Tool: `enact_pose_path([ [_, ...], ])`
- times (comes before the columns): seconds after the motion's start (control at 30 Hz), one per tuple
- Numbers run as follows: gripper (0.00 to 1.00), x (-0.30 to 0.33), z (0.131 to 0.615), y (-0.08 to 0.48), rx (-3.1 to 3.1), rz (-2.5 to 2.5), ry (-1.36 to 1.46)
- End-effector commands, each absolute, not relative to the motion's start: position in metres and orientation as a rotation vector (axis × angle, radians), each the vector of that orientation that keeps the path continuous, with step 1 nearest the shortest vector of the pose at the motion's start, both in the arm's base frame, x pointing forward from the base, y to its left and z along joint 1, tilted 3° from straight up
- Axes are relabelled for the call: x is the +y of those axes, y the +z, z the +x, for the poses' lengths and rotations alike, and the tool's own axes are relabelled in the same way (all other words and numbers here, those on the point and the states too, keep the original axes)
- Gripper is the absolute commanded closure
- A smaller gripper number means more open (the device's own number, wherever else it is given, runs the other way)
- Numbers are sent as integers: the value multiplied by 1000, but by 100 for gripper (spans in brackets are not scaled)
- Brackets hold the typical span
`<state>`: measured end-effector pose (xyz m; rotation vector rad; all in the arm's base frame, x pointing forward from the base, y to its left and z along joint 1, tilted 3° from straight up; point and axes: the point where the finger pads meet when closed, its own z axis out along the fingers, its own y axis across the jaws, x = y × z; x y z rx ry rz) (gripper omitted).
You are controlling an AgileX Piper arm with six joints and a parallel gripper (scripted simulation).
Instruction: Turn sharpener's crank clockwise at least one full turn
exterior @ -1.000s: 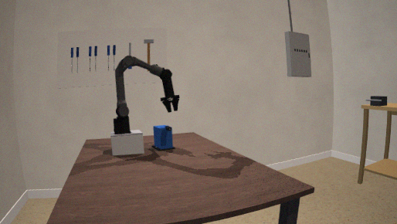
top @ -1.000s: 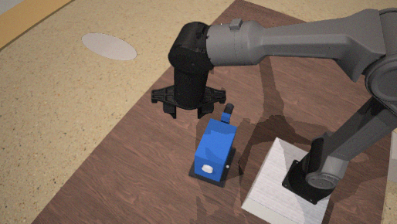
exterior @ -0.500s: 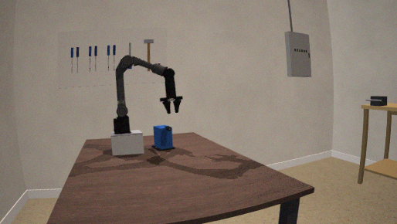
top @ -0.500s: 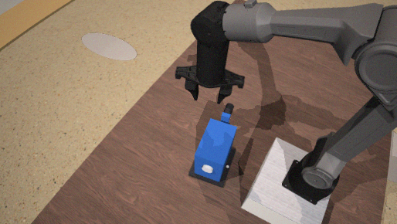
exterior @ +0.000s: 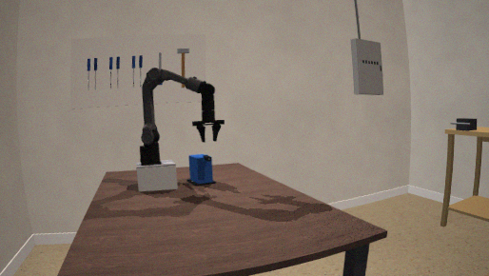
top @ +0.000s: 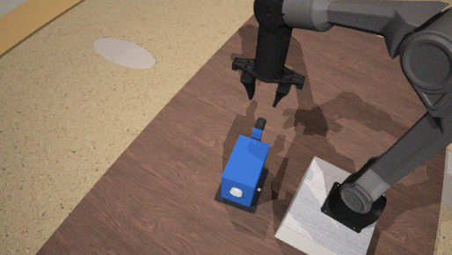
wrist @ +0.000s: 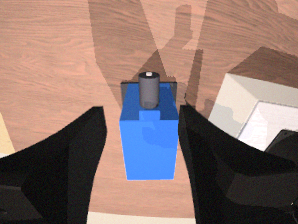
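Boxy blue sharpener [top: 244, 176] (matte), open hand [top: 264, 98] above.

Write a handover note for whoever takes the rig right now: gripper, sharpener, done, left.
Gripper: open, holding nothing, pointing down above the crank end of the sharpener, clear of it.
Blue box-shaped sharpener: upright on its dark base plate on the brown wooden table, beside the arm's white pedestal block.
Dark cylindrical crank handle: sticks up at the far end, untouched.
Done: gripper lined up over the handle.
Left: descend, grip the handle, turn one full clockwise turn.
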<state>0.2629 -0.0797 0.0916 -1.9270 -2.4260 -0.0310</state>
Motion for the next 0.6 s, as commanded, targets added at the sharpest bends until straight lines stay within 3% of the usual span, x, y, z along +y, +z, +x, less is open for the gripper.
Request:
enact_pose_path([
  [0.0, 31, -83, 261, 92, -2429, -1926, -32],
  [0.57, 31, -85, 258, 50, -2424, -1924, -31],
])
